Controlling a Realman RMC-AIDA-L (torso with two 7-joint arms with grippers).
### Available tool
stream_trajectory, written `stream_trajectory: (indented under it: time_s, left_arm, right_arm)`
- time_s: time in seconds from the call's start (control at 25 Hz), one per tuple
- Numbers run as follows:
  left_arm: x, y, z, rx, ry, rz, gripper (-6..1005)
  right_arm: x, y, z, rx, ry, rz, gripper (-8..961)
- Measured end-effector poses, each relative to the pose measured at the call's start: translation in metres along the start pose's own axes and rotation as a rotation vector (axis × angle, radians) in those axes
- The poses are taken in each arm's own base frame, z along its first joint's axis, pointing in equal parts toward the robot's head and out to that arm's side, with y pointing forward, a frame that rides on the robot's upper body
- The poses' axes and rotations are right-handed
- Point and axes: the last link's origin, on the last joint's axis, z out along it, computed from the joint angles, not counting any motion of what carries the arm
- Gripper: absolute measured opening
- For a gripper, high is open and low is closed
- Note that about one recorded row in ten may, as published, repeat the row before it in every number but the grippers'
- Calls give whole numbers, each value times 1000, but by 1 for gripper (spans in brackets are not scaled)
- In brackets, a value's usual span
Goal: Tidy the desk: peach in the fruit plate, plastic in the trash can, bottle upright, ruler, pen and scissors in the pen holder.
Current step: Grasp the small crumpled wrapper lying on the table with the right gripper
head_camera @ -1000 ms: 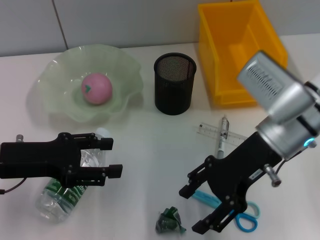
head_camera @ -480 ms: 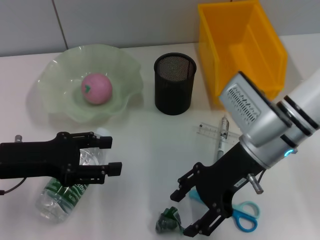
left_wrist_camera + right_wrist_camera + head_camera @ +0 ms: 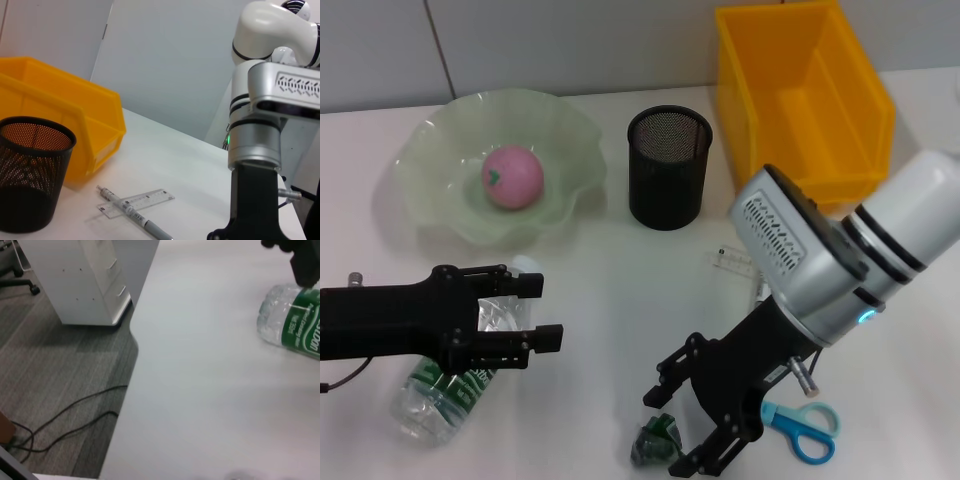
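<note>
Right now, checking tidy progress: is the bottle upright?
No. The bottle lies on its side under the open left gripper.

- White desk (image 3: 610, 290).
- Upper frame: fruit plate (image 3: 570, 190), pen holder (image 3: 669, 168), yellow bin (image 3: 803, 100).
- Lower frame: bottle (image 3: 445, 388) lying, green plastic (image 3: 656, 440), scissors (image 3: 807, 428).
- Centre right: ruler (image 3: 731, 262).

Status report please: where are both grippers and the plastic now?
Right gripper open, fingers beside the green plastic. Left gripper open over the lying bottle. Peach in plate. Nothing blocking.
</note>
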Motion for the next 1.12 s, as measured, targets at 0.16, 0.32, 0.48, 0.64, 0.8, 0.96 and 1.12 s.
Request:
stream_trajectory:
  time_s: [0.16, 0.32, 0.48, 0.64, 0.8, 0.96, 1.12]
  left_arm:
    - [-1, 0, 0, 1, 1, -2, 772]
    - [-1, 0, -1, 1, 1, -2, 772]
    - [-1, 0, -1, 2, 1, -1, 772]
    - [-1, 0, 0, 1, 1, 2, 772]
    - [-2, 1, 0, -1, 3, 0, 772]
    - [-3, 1, -1, 3, 12, -8, 772]
    - [-3, 1, -1, 4, 15, -10, 772]
  right_arm:
    - [2, -2, 4, 9, 10, 0, 768]
    - [1, -2, 4, 13, 1, -6, 768]
    - [1, -2, 8, 8, 4, -12, 768]
    - [1, -1, 11, 3, 3, -10, 768]
    - [2, -1, 12, 3, 3, -11, 768]
    - [2, -2, 13, 9, 5, -13, 768]
    - [3, -3, 13, 17, 7, -11, 759]
